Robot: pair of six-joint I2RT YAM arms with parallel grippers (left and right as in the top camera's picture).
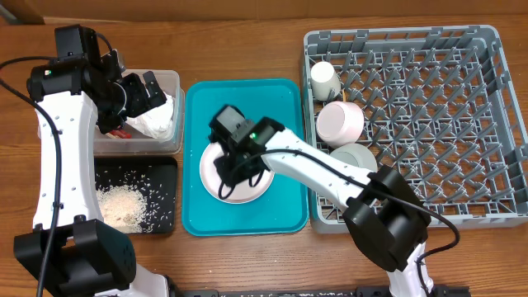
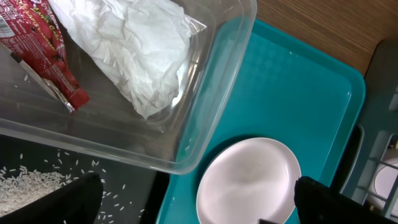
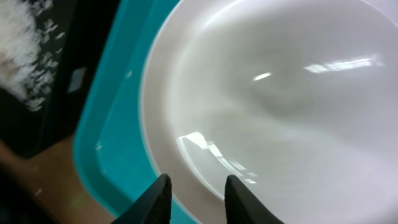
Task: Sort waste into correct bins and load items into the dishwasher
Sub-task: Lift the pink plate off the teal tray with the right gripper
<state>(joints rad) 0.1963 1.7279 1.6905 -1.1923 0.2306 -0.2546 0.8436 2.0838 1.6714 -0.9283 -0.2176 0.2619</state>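
A wooden table (image 1: 247,33) seen from above, with two robot arms reaching in from its near edge. A grey rack (image 1: 412,37) fills the table's right side. Along the rack's left edge sit a white cup (image 1: 323,80) at the far corner, then a pink bowl (image 1: 340,122), then a grey bowl (image 1: 355,157) nearest the front.

A teal tray (image 1: 285,165) lies mid-table, with a pale plate (image 1: 247,194) near its middle. The right gripper (image 3: 196,196) is above the plate, its fingers a little apart with nothing between them.

A clear tub (image 1: 169,78) stands at the table's far left, holding a white napkin (image 1: 157,124) and a red wrapper (image 2: 43,56). The left gripper (image 1: 157,92) hangs over the tub's right end, its fingers spread wide and empty.

A black tray (image 1: 161,177) lies just in front of the tub, holding rice (image 1: 124,202).
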